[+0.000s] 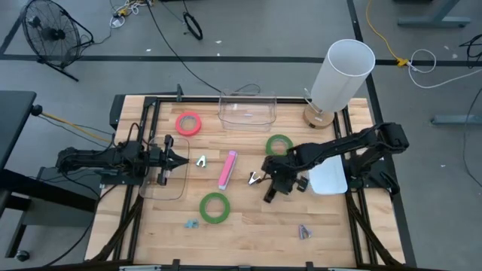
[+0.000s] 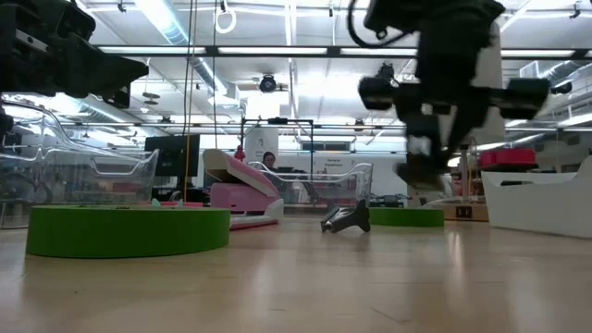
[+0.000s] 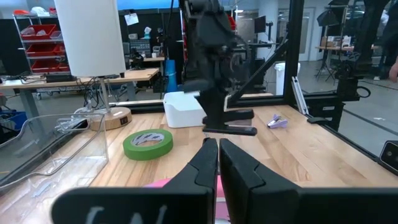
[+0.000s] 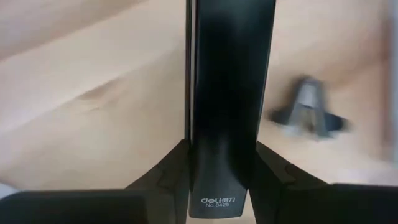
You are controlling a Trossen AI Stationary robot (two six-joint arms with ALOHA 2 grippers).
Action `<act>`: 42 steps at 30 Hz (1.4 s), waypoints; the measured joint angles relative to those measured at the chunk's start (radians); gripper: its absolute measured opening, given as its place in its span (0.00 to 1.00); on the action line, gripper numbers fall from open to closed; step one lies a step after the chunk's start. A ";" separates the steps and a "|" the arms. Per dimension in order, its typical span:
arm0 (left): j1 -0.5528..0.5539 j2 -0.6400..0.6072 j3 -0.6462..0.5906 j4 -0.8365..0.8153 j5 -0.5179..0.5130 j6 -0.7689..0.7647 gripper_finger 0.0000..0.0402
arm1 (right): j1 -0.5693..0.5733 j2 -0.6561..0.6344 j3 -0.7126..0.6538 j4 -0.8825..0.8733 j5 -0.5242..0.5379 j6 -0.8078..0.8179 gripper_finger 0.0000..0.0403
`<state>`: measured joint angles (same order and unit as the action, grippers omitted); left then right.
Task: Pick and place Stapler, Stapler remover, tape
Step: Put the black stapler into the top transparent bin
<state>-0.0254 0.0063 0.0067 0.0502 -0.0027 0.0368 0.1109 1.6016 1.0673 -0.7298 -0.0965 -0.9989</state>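
My right gripper [image 1: 273, 186] is shut on a black stapler [image 4: 227, 93], held just above the middle of the table [image 1: 248, 226]. A pink stapler [image 1: 227, 169] lies left of it. A dark staple remover [image 1: 256, 178] sits on the wood close beside the held stapler, and shows too in the right wrist view [image 4: 306, 112]. Other staple removers [image 1: 201, 160] [image 1: 303, 231] [image 1: 192, 223] lie scattered. One green tape [image 1: 279, 144] lies behind my right gripper, another green tape [image 1: 215, 207] near the front, and a pink-red tape [image 1: 188, 123] at the back left. My left gripper [image 1: 177, 158] hovers shut and empty at the left.
A clear container [image 1: 247, 109] stands at the back centre and another clear container [image 1: 166, 177] lies under my left gripper. A white bin [image 1: 329, 179] sits at the right by the right arm. A tall white lamp [image 1: 343, 71] stands at the back right corner.
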 joint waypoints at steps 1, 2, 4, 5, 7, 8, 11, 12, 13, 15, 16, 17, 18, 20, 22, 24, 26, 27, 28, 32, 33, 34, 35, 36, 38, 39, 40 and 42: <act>0.000 0.000 0.000 0.000 0.000 0.000 0.05 | -0.006 0.000 0.021 -0.003 0.011 0.001 0.28; 0.000 0.000 0.000 0.000 0.000 0.000 0.05 | -0.013 0.000 0.043 -0.005 0.019 0.004 0.28; 0.000 0.000 0.000 0.000 0.000 0.000 0.05 | -0.027 0.000 0.087 -0.015 0.027 0.004 0.28; 0.000 0.000 0.000 0.000 0.000 0.000 0.05 | -0.036 0.000 0.108 -0.020 0.035 0.005 0.28; 0.000 0.000 0.000 0.000 0.000 0.000 0.05 | -0.054 0.000 0.153 -0.021 0.040 0.019 0.28; 0.000 0.000 0.000 0.000 0.000 0.000 0.05 | -0.065 0.000 0.177 -0.021 0.046 0.039 0.28; 0.000 0.000 0.000 0.000 0.000 0.000 0.05 | -0.100 0.000 0.248 -0.019 0.078 0.112 0.28; 0.000 0.000 0.000 0.000 0.000 0.000 0.05 | -0.110 0.000 0.268 -0.018 0.088 0.138 0.28; 0.000 0.000 0.000 0.000 0.000 0.000 0.05 | -0.122 0.000 0.289 -0.018 0.094 0.160 0.28; 0.000 0.000 0.000 0.000 0.000 0.000 0.05 | -0.143 0.000 0.323 -0.013 0.101 0.201 0.28; 0.000 0.000 0.000 0.000 0.000 0.000 0.05 | -0.153 0.000 0.336 -0.007 0.114 0.224 0.28; 0.000 0.000 0.000 0.000 0.000 0.000 0.05 | -0.162 0.000 0.349 -0.004 0.128 0.245 0.28; 0.000 0.000 0.000 0.000 0.000 0.000 0.05 | -0.171 0.000 0.360 0.001 0.143 0.269 0.28; 0.000 0.000 0.000 0.000 0.000 0.000 0.05 | -0.191 0.000 0.380 0.012 0.166 0.313 0.28; 0.000 0.000 0.000 0.000 0.000 0.000 0.05 | -0.212 0.000 0.396 0.022 0.175 0.347 0.29; 0.000 0.000 0.000 0.000 0.000 0.000 0.05 | -0.230 -0.001 0.407 0.040 0.177 0.379 0.29; 0.000 0.000 0.000 0.000 0.000 0.000 0.05 | -0.244 -0.001 0.416 0.062 0.180 0.409 0.29; 0.000 0.000 0.000 0.000 0.000 0.000 0.05 | -0.249 -0.001 0.422 0.070 0.180 0.422 0.29; 0.000 0.000 0.000 0.000 0.000 0.000 0.05 | -0.253 -0.001 0.428 0.081 0.185 0.433 0.29; 0.000 0.000 0.000 0.000 0.000 0.000 0.05 | -0.259 -0.001 0.454 0.110 0.194 0.443 0.29; 0.000 0.000 0.000 0.000 0.000 0.000 0.05 | -0.259 0.000 0.459 0.116 0.194 0.443 0.29; 0.000 0.000 0.000 0.000 0.000 0.000 0.05 | -0.259 -0.001 0.462 0.126 0.194 0.444 0.29; 0.000 0.000 0.000 0.000 0.000 0.000 0.05 | -0.259 -0.001 0.465 0.136 0.195 0.447 0.29; 0.000 0.000 0.000 0.000 0.000 0.000 0.05 | -0.259 -0.001 0.470 0.140 0.194 0.455 0.29; 0.000 0.000 0.000 0.000 0.000 0.000 0.05 | -0.262 0.000 0.480 0.140 0.194 0.471 0.29; 0.000 0.000 0.000 0.000 0.000 0.000 0.05 | -0.265 0.000 0.486 0.140 0.194 0.480 0.29; 0.000 0.000 0.000 0.000 0.000 0.000 0.05 | -0.267 0.000 0.491 0.141 0.194 0.490 0.29; 0.000 0.000 0.000 0.000 0.000 0.000 0.05 | -0.270 0.000 0.496 0.143 0.194 0.497 0.29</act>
<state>-0.0254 0.0063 0.0067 0.0502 -0.0028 0.0368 -0.1589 1.6012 1.5629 -0.5869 0.0977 -0.5014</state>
